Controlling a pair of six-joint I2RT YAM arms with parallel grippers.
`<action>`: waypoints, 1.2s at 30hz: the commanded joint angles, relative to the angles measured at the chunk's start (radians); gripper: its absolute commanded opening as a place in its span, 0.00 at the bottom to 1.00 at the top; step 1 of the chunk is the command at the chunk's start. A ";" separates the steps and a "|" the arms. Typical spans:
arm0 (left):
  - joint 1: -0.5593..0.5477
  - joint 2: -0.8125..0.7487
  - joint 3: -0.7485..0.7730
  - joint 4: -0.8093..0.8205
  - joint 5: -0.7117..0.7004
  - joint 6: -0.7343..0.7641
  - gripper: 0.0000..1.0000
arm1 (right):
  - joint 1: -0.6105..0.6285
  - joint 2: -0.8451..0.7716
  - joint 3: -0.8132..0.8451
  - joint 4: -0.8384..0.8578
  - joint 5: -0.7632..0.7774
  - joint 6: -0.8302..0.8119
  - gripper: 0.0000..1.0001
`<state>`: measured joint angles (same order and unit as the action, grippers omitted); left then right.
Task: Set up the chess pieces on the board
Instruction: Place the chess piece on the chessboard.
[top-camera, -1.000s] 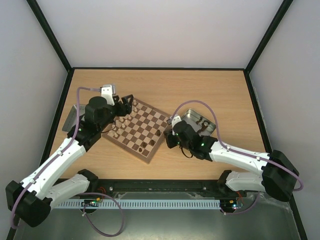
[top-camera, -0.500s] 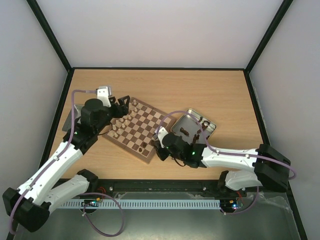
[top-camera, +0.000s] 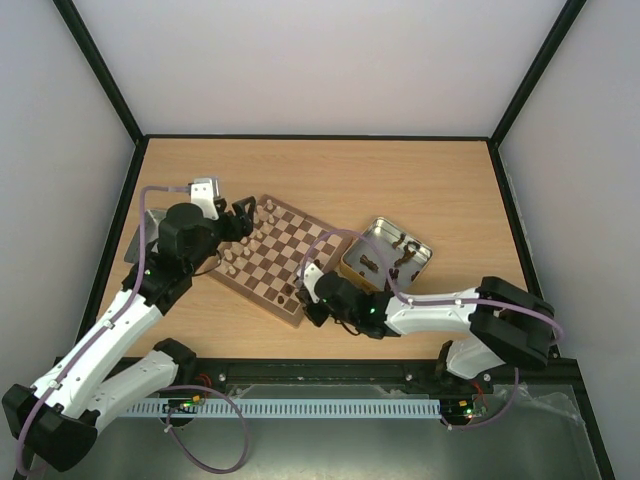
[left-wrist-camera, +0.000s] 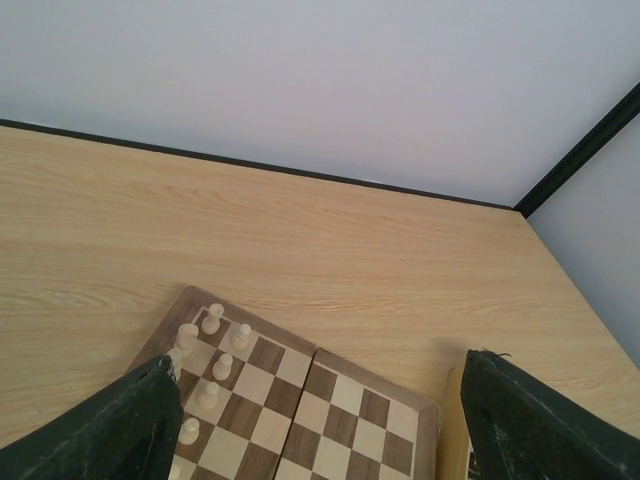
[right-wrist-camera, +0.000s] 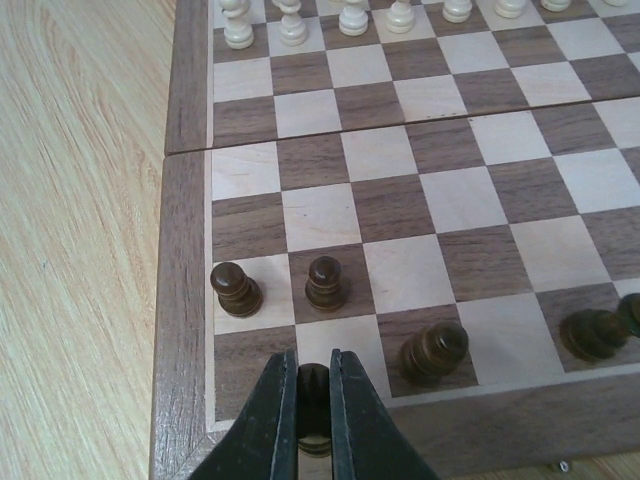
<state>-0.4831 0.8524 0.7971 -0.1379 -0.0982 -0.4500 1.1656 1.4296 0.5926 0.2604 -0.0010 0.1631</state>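
Observation:
The board (top-camera: 275, 262) lies tilted left of centre, with pale chess pieces (top-camera: 232, 258) along its left side and dark ones (top-camera: 287, 295) at its near corner. My right gripper (right-wrist-camera: 313, 385) is shut on a dark piece (right-wrist-camera: 313, 390), held low over the light square at the board's (right-wrist-camera: 420, 190) near edge, beside two dark pawns (right-wrist-camera: 326, 283) and a larger dark piece (right-wrist-camera: 435, 352). In the top view that gripper (top-camera: 308, 292) sits at the near corner. My left gripper (left-wrist-camera: 320, 430) hangs open and empty above the board's (left-wrist-camera: 340, 400) far-left corner, near pale pieces (left-wrist-camera: 213, 318).
An open metal tin (top-camera: 418, 262) holding dark pieces (top-camera: 370, 263) stands just right of the board, behind my right arm. A grey tray (top-camera: 138, 240) shows partly behind the left arm. Black-edged walls bound the table.
My right arm has swung left from the tin to the board's near corner, carrying the dark piece. The left gripper has drifted slightly left and stays open.

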 joint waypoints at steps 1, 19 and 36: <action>0.006 -0.003 0.002 -0.011 -0.025 0.019 0.78 | 0.015 0.044 0.002 0.105 0.015 -0.060 0.04; 0.008 0.001 -0.012 -0.004 -0.041 0.027 0.78 | 0.016 0.148 0.032 0.141 0.050 -0.122 0.06; 0.017 0.011 -0.026 0.013 -0.017 0.027 0.78 | 0.016 0.137 0.019 0.150 0.066 -0.112 0.30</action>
<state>-0.4744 0.8619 0.7841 -0.1474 -0.1234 -0.4339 1.1721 1.5753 0.6144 0.3901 0.0399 0.0521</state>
